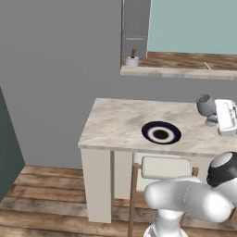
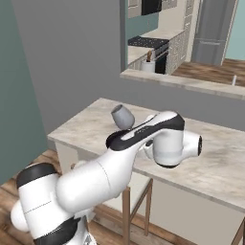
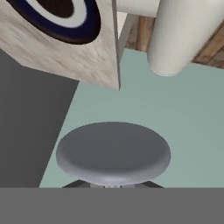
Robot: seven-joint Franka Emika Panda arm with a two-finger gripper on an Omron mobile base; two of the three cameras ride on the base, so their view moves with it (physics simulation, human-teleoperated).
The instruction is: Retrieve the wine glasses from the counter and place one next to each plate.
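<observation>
Flat even rendered light, soft focus, faint shadows, no glare.

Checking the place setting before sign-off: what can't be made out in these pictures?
- Plate: hand view, cut off by the top edge.
- Wine glass: right base view, stem behind the arm.
- End effector: finger tips under the glass foot.

Tabletop (image 1: 115,122): we find bare stone left of the plate (image 1: 160,133); at its right, wine glass (image 1: 205,106) and our arm block passage.
</observation>
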